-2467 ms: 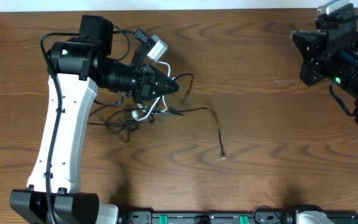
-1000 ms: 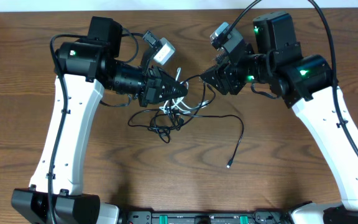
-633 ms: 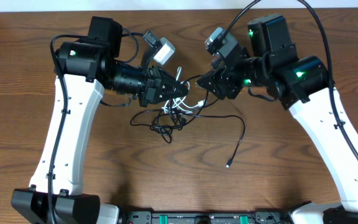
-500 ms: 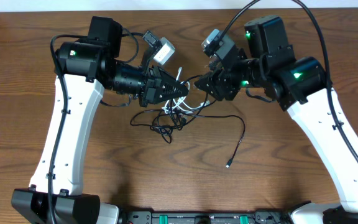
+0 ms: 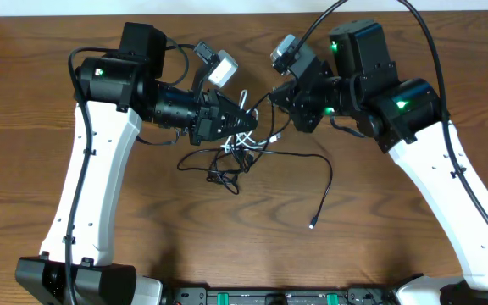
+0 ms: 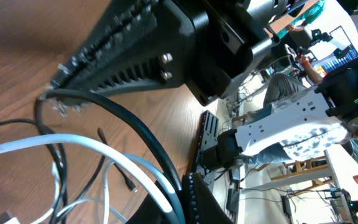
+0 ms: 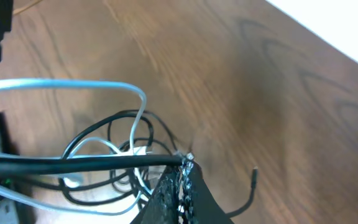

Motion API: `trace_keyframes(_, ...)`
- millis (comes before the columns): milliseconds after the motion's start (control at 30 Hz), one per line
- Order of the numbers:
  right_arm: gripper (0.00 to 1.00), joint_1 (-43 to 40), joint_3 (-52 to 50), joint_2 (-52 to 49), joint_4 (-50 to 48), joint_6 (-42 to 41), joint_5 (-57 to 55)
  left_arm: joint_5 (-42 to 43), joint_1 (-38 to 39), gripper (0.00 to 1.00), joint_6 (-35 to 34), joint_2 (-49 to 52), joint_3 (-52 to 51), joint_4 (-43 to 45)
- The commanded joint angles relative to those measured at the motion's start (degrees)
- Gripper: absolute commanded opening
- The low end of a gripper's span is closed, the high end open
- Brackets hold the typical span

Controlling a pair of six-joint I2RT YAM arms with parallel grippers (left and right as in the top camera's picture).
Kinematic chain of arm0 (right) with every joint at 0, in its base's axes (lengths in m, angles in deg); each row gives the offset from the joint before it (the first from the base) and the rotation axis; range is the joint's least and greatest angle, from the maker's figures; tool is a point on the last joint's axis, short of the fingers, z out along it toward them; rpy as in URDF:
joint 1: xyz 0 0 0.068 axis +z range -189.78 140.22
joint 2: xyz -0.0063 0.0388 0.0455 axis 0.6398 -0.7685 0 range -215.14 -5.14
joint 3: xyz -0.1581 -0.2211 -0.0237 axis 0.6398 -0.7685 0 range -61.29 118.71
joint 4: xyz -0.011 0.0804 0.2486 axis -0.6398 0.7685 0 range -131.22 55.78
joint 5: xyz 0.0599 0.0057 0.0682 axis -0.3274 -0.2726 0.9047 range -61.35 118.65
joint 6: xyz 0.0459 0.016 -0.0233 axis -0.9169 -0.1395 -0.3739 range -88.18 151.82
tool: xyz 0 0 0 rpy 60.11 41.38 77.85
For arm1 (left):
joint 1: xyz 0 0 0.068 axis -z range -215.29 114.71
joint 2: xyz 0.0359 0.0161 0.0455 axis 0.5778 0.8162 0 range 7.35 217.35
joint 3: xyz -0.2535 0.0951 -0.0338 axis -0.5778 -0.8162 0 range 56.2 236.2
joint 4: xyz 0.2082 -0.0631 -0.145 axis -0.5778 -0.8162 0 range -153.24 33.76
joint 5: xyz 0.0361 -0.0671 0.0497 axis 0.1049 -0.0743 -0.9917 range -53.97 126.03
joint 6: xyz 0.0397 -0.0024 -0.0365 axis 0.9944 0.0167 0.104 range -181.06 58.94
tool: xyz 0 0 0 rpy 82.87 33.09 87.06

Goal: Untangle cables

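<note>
Cables (image 5: pixel 231 157) lie tangled mid-worktop (image 5: pixel 227 254) between both arms, seen overhead. Left tool (image 5: pixel 242 120) is closed on the tangle's upper loops. Just beside it, right tool (image 5: pixel 275 96) is closed too. Left wrist: white cable (image 6: pixel 61 138) and a black one pass between the clamped fingers. Right wrist: tips pinch one taut black cable (image 7: pixel 92 162).

The table (image 5: pixel 24 169) is seen straight down from above. The cables (image 5: pixel 234 151) are shared, shown close from each wrist.
</note>
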Motion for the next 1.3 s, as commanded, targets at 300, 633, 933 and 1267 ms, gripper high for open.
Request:
trace_keyframes(300,0.72,1.27,0.68,-1.09,0.66,0.39,0.42,2.23,0.13,0.08,1.66,-1.42,1.29,-0.26)
trace_keyframes(633,0.59,2.03,0.68,-4.66,-0.87,0.39,0.39,2.45,0.13,0.08,1.66,-1.51,1.29,-0.26)
trace_keyframes(933,0.01,2.03,0.68,-4.9,-1.7,0.33,-1.55,2.32,0.13,0.08,1.66,-1.51,1.29,-0.24)
trace_keyframes(1267,0.01,2.03,0.7,-4.83,-2.73,-4.2,-17.84,0.61,0.13,0.08,1.64,-1.51,1.29,-0.02)
